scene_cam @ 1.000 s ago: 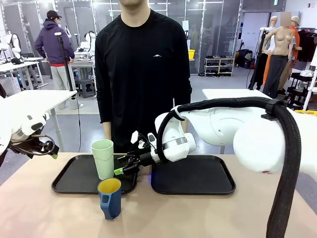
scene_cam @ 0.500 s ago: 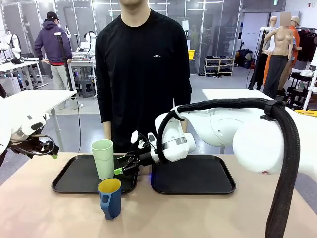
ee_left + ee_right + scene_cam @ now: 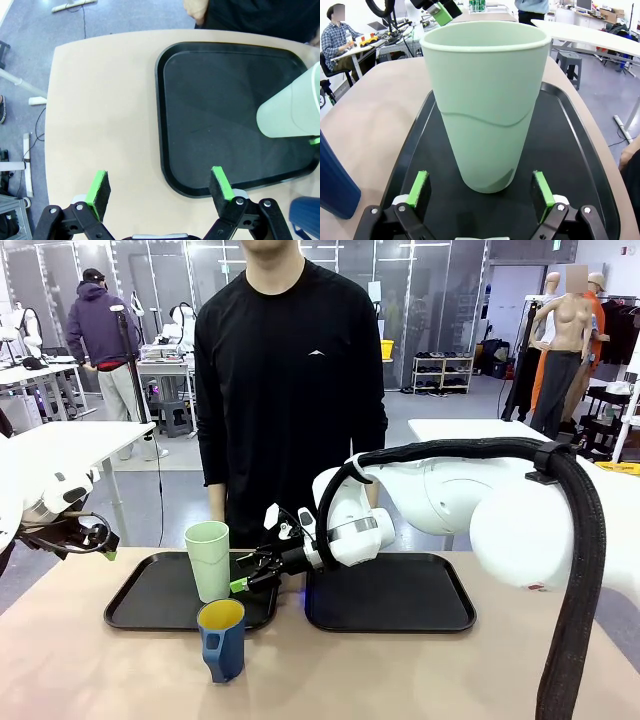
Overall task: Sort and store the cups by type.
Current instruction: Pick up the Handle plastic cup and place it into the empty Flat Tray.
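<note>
Nothing on the table has moved since a second ago; your right gripper (image 3: 244, 583) holds the same spot, jaws wide apart and empty, fingers lying level and pointing at the tumbler (image 3: 485, 100). That cup stands upright on the left tray (image 3: 150, 598), dead ahead and just beyond the pads (image 3: 419, 186), its long axis crossing your fingers; a straight push forward should straddle it. Your left gripper (image 3: 159, 176), also open, hangs well apart, so the right arm is nearer; the mug (image 3: 222, 640) stands on the table beside the tray.
</note>
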Controlling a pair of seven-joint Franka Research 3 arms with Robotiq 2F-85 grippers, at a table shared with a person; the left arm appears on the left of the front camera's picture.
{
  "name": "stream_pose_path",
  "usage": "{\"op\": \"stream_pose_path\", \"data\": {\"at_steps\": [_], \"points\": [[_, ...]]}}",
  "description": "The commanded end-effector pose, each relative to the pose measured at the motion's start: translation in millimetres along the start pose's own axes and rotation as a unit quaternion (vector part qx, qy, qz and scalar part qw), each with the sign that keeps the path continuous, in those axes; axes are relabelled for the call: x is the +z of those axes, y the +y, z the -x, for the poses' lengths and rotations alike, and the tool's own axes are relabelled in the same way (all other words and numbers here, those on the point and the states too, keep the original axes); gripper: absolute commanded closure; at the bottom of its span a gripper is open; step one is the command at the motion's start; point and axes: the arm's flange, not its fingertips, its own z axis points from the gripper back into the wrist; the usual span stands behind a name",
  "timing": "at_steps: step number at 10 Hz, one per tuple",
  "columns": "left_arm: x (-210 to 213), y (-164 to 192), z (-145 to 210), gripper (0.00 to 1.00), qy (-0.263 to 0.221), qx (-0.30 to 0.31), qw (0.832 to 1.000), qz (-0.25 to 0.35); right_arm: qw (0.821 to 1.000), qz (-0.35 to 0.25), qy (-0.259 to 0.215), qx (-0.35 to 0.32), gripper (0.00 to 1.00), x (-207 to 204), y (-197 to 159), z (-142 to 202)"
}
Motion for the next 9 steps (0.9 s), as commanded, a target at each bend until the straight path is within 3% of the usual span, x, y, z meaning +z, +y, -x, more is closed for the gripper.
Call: {"op": "stream_pose_path", "data": {"at_steps": [1, 5, 9], "points": [[0.2, 1.4, -0.3, 0.00, 0.000, -0.003, 1.000, -0.002, 0.999, 0.015, 0.045, 0.014, 0.00, 18.4, 17.6, -12.9], [0.2, 1.4, -0.3, 0.00, 0.000, -0.003, 1.000, -0.002, 0.978, 0.095, 0.186, -0.014, 0.00, 94.0, 88.7, -56.5], [0.2, 1.4, -0.3, 0.00, 0.000, -0.003, 1.000, -0.002, 0.934, 0.206, 0.290, -0.043, 0.00, 185.0, 177.1, -78.8]]}}
